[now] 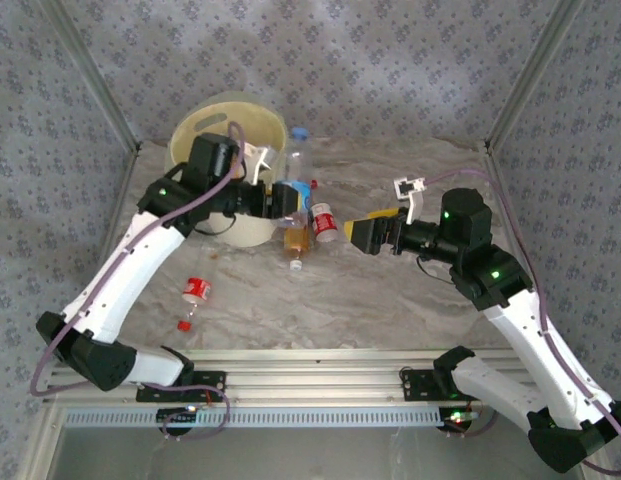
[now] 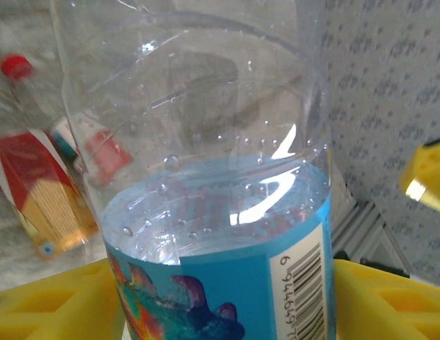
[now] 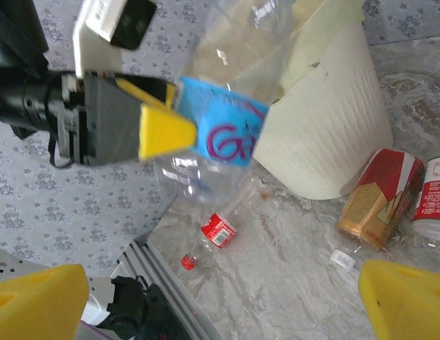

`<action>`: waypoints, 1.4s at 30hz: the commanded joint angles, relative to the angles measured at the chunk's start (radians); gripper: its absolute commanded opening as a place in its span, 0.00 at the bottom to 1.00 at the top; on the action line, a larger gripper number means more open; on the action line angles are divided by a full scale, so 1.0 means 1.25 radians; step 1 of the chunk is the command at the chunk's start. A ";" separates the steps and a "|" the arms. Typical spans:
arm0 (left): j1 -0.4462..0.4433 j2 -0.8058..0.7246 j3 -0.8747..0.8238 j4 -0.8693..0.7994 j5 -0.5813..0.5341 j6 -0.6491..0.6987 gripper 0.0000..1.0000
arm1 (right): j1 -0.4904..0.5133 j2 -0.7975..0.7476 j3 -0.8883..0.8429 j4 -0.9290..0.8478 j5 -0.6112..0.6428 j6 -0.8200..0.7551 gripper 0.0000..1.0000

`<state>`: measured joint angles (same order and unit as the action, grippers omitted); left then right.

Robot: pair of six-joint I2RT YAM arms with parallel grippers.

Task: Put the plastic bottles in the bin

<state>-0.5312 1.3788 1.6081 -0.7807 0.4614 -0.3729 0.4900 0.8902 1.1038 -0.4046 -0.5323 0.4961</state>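
Plastic bottles are lying around the large round cream-yellow plastic bin (image 1: pixel 226 97). Your left gripper (image 2: pixel 223 297) is clamping the biggest, a clear blue-labelled bottle (image 2: pixel 220 177), just beside the bin's rim. It is probably handling light, thin-walled and slippery, so you are best pinching its labelled band. A smaller amber red-labelled bottle (image 1: pixel 296 240) is lying just beside the bin's base. Further right of the bin, your right gripper (image 1: pixel 365 232) is hanging wide open and empty.
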 commanded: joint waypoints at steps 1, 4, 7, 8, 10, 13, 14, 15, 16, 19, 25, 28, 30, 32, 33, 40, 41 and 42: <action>0.043 0.028 0.104 -0.046 0.027 0.044 0.69 | 0.005 -0.007 0.035 -0.006 -0.009 -0.024 1.00; 0.097 0.062 0.188 -0.082 0.027 0.069 0.69 | 0.002 -0.007 0.040 -0.013 -0.009 -0.028 1.00; 0.143 0.099 0.267 -0.116 0.019 0.107 0.69 | 0.003 -0.007 0.040 -0.017 -0.006 -0.030 1.00; 0.154 0.111 0.298 -0.131 0.007 0.120 0.69 | 0.003 -0.007 0.039 -0.017 -0.006 -0.030 1.00; 0.178 0.144 0.356 -0.165 -0.013 0.154 0.69 | 0.003 -0.008 0.038 -0.018 -0.006 -0.031 1.00; 0.202 0.189 0.417 -0.208 -0.052 0.195 0.69 | 0.003 -0.008 0.037 -0.020 -0.004 -0.032 1.00; 0.204 0.201 0.433 -0.222 -0.065 0.210 0.69 | 0.003 -0.008 0.036 -0.021 -0.004 -0.031 1.00; 0.206 0.216 0.452 -0.238 -0.084 0.226 0.69 | 0.003 -0.009 0.034 -0.022 -0.002 -0.032 1.00; 0.208 0.232 0.468 -0.255 -0.102 0.242 0.69 | 0.003 -0.011 0.033 -0.023 -0.001 -0.031 1.00; 0.210 0.269 0.497 -0.290 -0.141 0.281 0.69 | 0.002 -0.012 0.029 -0.026 0.003 -0.032 1.00; 0.213 0.306 0.487 -0.296 -0.187 0.314 0.69 | 0.002 -0.011 0.025 -0.024 0.004 -0.027 1.00; 0.213 0.318 0.466 -0.289 -0.193 0.319 0.69 | 0.002 -0.012 0.025 -0.026 0.005 -0.026 1.00; 0.213 0.324 0.457 -0.287 -0.193 0.318 0.69 | 0.002 -0.013 0.024 -0.027 0.007 -0.027 1.00; 0.212 0.330 0.446 -0.284 -0.204 0.318 0.70 | 0.002 -0.014 0.022 -0.029 0.010 -0.027 1.00; 0.213 0.331 0.444 -0.284 -0.205 0.319 0.70 | 0.001 -0.015 0.022 -0.029 0.010 -0.027 1.00; 0.212 0.339 0.422 -0.280 -0.186 0.315 0.75 | 0.001 -0.013 0.015 -0.029 0.011 -0.029 1.00; 0.212 0.339 0.422 -0.280 -0.184 0.314 0.76 | 0.001 -0.012 0.014 -0.029 0.013 -0.029 1.00; 0.211 0.339 0.421 -0.280 -0.182 0.314 0.77 | -0.001 -0.011 0.013 -0.029 0.013 -0.030 1.00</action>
<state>-0.2703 1.8011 2.1365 -1.1267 0.2169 0.0101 0.4896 0.8898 1.1191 -0.4320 -0.5270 0.4774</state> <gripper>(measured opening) 0.763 0.999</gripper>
